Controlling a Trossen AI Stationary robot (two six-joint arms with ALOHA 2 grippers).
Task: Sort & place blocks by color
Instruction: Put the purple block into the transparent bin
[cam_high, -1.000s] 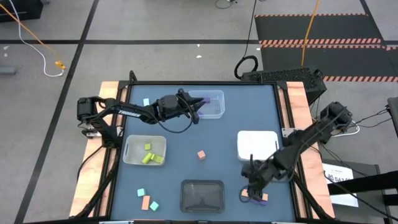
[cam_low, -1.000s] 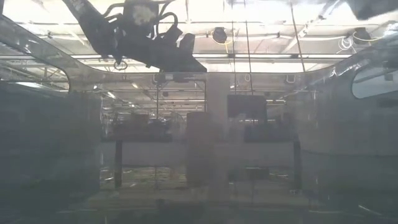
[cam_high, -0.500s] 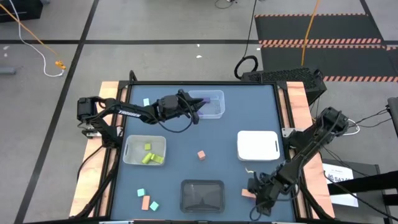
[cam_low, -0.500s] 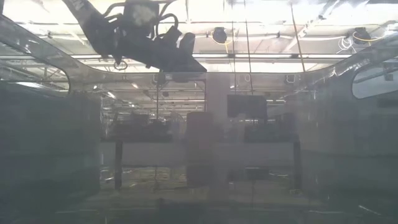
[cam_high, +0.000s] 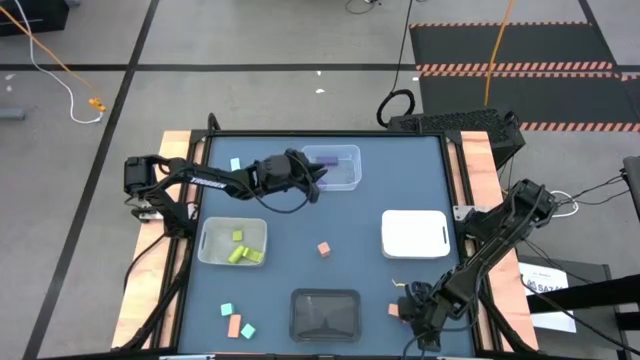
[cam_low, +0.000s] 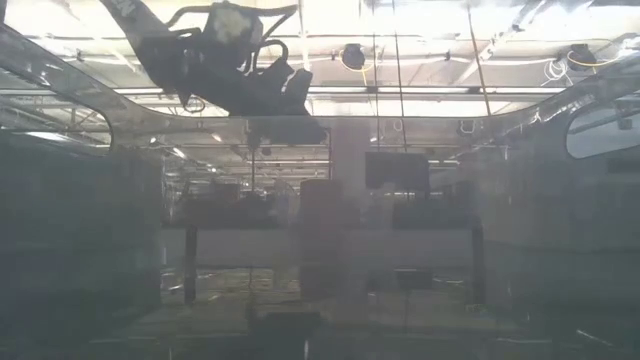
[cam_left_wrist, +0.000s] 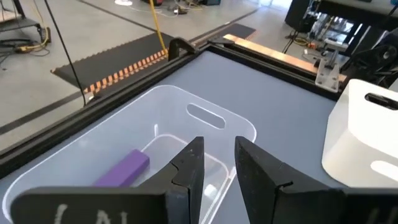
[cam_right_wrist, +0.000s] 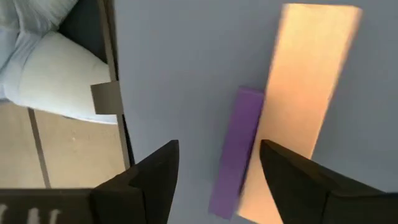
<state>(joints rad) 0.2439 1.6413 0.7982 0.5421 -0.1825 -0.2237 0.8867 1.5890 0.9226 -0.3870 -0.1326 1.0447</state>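
Note:
My left gripper (cam_high: 316, 181) (cam_left_wrist: 219, 163) hovers open at the left rim of the clear tray (cam_high: 345, 172) (cam_left_wrist: 205, 115). A purple bar (cam_left_wrist: 123, 170) lies flat on that tray's floor. My right gripper (cam_high: 418, 318) (cam_right_wrist: 217, 180) is open at the table's near right corner, pointing down. Between its fingers a purple bar (cam_right_wrist: 237, 146) lies on the table beside a salmon bar (cam_right_wrist: 314, 93) (cam_high: 395, 312), with neither finger touching them. In the high view the gripper hides this purple bar. Several yellow-green blocks (cam_high: 238, 248) lie in the translucent tray (cam_high: 208, 232).
The white tray (cam_high: 414, 234) sits far of my right gripper and the black tray (cam_high: 325, 314) to its left. A salmon cube (cam_high: 324, 249) lies mid-table. A cyan block (cam_high: 235, 164) is near the far left, and cyan and salmon blocks (cam_high: 236, 322) lie near left.
My right gripper has moved toward the table's near edge and a little right, so it now covers the purple bar in the high view while the salmon bar shows beside it. My left arm has barely shifted at the clear tray.

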